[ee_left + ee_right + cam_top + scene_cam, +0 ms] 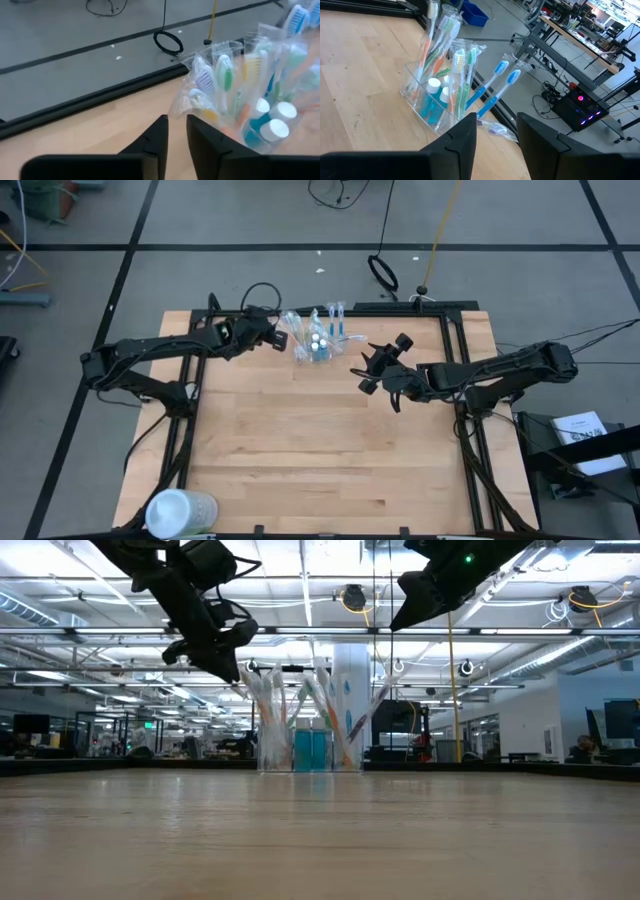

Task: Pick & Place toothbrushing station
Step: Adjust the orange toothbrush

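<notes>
Left gripper [176, 131]: fingers nearly together with a thin gap, nothing between them, hovering just beside the wrapped toothbrush heads [226, 70].
Right gripper [496, 131]: jaws parted, empty, raised off the table on the station's other side.
Station: small clear plastic cup [316, 346] with slim white, blue and green toothbrushes and small blue white-capped bottles [431, 97], near the far edge.
Room: bare pale wooden tabletop [320, 450], black-framed.
Corner: whitish translucent round container [180, 511].
</notes>
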Available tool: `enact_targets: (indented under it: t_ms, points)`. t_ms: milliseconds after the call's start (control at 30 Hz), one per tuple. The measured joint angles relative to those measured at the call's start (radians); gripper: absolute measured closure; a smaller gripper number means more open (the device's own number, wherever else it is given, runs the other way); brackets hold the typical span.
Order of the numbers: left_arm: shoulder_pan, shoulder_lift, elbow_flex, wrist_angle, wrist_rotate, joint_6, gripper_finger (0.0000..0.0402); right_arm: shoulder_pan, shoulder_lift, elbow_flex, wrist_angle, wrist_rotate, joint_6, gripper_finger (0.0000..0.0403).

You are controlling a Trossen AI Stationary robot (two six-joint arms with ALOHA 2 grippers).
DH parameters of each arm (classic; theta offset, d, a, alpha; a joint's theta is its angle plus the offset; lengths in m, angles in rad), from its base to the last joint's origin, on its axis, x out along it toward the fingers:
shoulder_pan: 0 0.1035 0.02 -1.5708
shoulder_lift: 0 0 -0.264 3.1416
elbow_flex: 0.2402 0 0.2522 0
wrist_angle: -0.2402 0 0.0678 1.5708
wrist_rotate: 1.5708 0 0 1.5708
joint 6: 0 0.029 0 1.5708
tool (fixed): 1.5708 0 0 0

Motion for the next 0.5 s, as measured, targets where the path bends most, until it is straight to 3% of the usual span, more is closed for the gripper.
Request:
enact_targets:
  t_ms: [333,500]
  points:
    - [-0.032,0.008,0.0,0.095,0.077,0.131,0.0394,0.0,0.0,0.0,0.0,0.0,0.0,0.0273]
    - [-0.04,0.046,0.002,0.175,0.127,0.173,0.0387,0.0,0.0,0.0,0.0,0.0,0.0,0.0273]
